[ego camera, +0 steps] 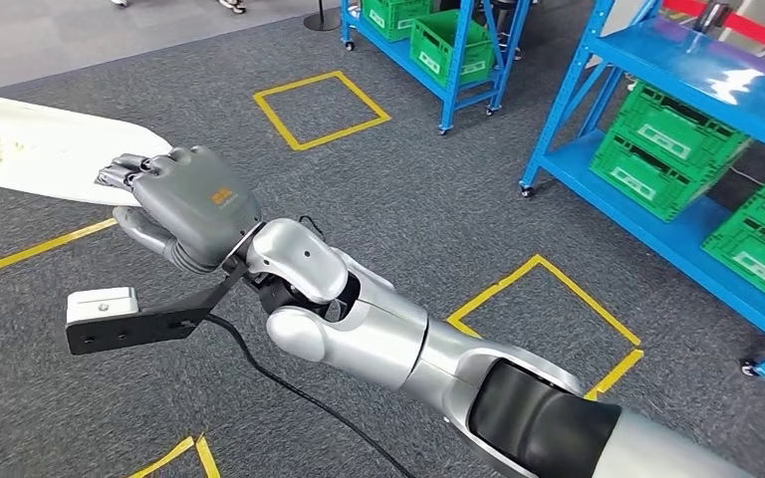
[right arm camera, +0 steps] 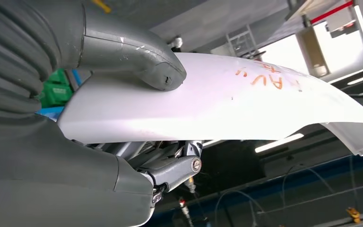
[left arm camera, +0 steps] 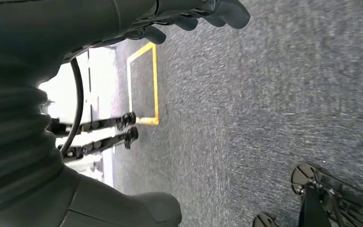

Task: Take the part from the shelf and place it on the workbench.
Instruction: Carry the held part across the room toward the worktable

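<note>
Head view is showing the right hand (ego camera: pixel 194 204) reaching out over the grey carpet (ego camera: pixel 408 199), grasping one end of the white curved panel (ego camera: pixel 30 149); the right wrist view is showing its thumb (right arm camera: pixel 137 56) pressing on the panel's lower face with fingers (right arm camera: pixel 170 165) on top. The part is therefore off the blue shelving (ego camera: pixel 677 129) and hanging in the air, most of its length cantilevered beyond the grip. The worktop is lying outside these views. Carrying well is probably meaning keeping the pinch firm, the panel level, and turning slowly so the long end is not swinging. The left hand (left arm camera: pixel 203 14) is hanging beside the body, fingers extended, holding nothing.
</note>
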`<action>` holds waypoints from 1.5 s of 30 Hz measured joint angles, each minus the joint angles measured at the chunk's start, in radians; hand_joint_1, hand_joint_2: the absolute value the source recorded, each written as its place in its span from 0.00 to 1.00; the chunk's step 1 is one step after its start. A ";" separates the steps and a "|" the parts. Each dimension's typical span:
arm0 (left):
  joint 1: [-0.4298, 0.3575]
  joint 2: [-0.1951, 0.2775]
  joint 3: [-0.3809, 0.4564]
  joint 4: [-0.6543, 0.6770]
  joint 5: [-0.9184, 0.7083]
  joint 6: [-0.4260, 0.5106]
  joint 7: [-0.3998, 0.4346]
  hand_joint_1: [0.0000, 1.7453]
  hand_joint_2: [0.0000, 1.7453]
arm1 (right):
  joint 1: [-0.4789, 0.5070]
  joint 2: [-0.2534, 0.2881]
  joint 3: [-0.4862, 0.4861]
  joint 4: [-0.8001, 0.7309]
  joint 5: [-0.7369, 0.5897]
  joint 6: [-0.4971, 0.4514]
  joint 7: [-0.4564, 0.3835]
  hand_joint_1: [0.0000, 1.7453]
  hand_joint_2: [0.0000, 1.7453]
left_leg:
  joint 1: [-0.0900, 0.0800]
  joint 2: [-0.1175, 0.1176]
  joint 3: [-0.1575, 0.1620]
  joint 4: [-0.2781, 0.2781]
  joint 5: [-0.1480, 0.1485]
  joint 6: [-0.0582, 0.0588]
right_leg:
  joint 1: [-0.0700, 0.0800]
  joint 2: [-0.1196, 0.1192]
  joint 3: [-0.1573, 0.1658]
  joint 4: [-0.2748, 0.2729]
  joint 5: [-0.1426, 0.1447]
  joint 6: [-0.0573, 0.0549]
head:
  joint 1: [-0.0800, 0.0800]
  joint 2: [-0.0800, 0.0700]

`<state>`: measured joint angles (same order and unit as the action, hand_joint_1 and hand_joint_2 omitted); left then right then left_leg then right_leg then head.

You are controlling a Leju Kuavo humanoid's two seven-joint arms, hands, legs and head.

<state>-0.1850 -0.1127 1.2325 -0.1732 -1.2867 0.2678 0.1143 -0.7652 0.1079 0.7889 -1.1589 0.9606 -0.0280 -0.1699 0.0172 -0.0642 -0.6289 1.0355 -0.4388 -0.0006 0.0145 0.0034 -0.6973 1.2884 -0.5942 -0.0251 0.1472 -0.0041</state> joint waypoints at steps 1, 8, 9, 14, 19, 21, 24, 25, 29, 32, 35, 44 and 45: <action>0.001 0.000 0.000 0.000 0.001 0.000 -0.001 0.00 1.00 | -0.002 0.000 0.000 0.000 0.000 0.000 0.000 1.00 1.00 | 0.000 -0.016 0.000 0.000 0.001 -0.001 | 0.004 0.013 0.029 -0.068 0.042 -0.009 | 0.000 0.000; 0.008 -0.007 0.000 0.003 0.004 0.001 -0.008 0.00 1.00 | -0.013 0.011 0.000 -0.003 0.001 0.002 0.001 1.00 1.00 | 0.019 -0.082 -0.020 -0.014 0.019 -0.036 | 0.013 0.068 0.125 -0.291 0.133 -0.041 | 0.007 0.000; 0.009 -0.007 0.000 0.003 0.005 0.000 -0.007 0.00 1.00 | -0.014 0.014 0.000 -0.004 0.001 0.002 0.001 1.00 1.00 | 0.015 -0.057 -0.029 0.000 0.010 -0.038 | 0.009 0.052 0.133 -0.306 0.140 -0.043 | 0.008 0.000; 0.008 0.000 0.000 0.002 0.008 0.000 -0.008 0.00 1.00 | -0.007 0.019 0.000 -0.008 0.001 0.008 0.004 1.00 1.00 | 0.012 0.054 -0.139 0.239 -0.095 -0.056 | 0.005 -0.034 0.141 -0.319 0.143 -0.043 | 0.011 0.000; 0.008 0.000 0.000 0.002 0.008 0.000 -0.009 0.00 1.00 | -0.006 0.019 0.000 -0.009 0.002 0.016 0.010 1.00 1.00 | 0.022 0.126 -0.009 0.015 0.000 -0.073 | -0.001 -0.098 0.129 -0.274 0.111 -0.011 | 0.007 0.000; 0.006 -0.001 0.000 0.002 0.004 -0.001 -0.009 0.00 1.00 | -0.008 0.020 -0.001 -0.009 0.003 0.017 0.015 1.00 1.00 | 0.019 0.131 -0.005 0.007 -0.002 -0.053 | 0.005 -0.115 0.127 -0.262 0.102 -0.001 | 0.007 0.000; 0.006 0.003 0.000 0.001 -0.003 -0.001 -0.008 0.00 1.00 | -0.011 0.020 -0.002 -0.010 0.003 0.018 0.019 1.00 1.00 | 0.017 0.099 -0.011 0.009 0.000 -0.029 | -0.003 -0.120 0.129 -0.254 0.090 0.012 | 0.016 0.000; 0.006 0.003 0.000 0.000 -0.004 -0.001 -0.008 0.00 1.00 | -0.012 0.020 -0.002 -0.010 0.003 0.018 0.019 1.00 1.00 | 0.018 0.094 -0.011 0.008 0.002 -0.025 | -0.005 -0.114 0.128 -0.251 0.086 0.015 | 0.017 0.000; 0.001 0.005 0.000 0.000 -0.008 -0.001 -0.008 0.00 1.00 | -0.012 0.013 -0.007 -0.011 0.002 0.017 0.018 1.00 1.00 | 0.016 0.072 -0.015 0.007 0.005 -0.017 | -0.010 -0.057 0.078 -0.144 0.030 0.019 | 0.024 0.000; -0.005 0.008 0.000 -0.001 -0.014 -0.001 -0.016 0.00 1.00 | -0.006 -0.006 -0.013 -0.011 0.002 0.009 0.020 1.00 1.00 | 0.005 0.007 -0.022 0.007 0.012 -0.007 | -0.003 0.001 0.003 -0.012 0.005 0.000 | 0.034 0.000; -0.005 0.005 0.000 0.001 -0.021 0.000 -0.023 0.00 1.00 | -0.004 -0.014 -0.017 -0.015 0.003 0.002 0.026 1.00 1.00 | 0.006 -0.035 -0.024 0.006 0.020 -0.010 | 0.015 0.060 0.092 -0.212 0.101 -0.035 | 0.031 0.000; -0.009 0.011 -0.002 0.002 -0.026 -0.002 -0.014 0.00 1.00 | -0.001 -0.023 -0.027 -0.021 0.006 -0.004 0.031 1.00 1.00 | 0.002 0.044 -0.111 0.172 -0.080 -0.053 | 0.009 -0.020 0.136 -0.315 0.148 -0.048 | 0.022 0.000; -0.009 0.013 -0.002 0.001 -0.026 -0.002 -0.013 0.00 1.00 | 0.003 -0.023 -0.028 -0.021 0.006 -0.005 0.031 1.00 1.00 | 0.005 0.050 -0.127 0.217 -0.096 -0.060 | 0.008 -0.035 0.133 -0.312 0.146 -0.047 | 0.021 0.000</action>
<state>-0.1937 -0.0997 1.2307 -0.1719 -1.3130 0.2659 0.1011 -0.7620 0.0847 0.7610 -1.1796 0.9666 -0.0326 -0.1385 0.0224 -0.0137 -0.7556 1.2526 -0.5349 -0.0604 0.0225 -0.0321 -0.5643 0.9768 -0.4482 -0.0720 0.1682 -0.0041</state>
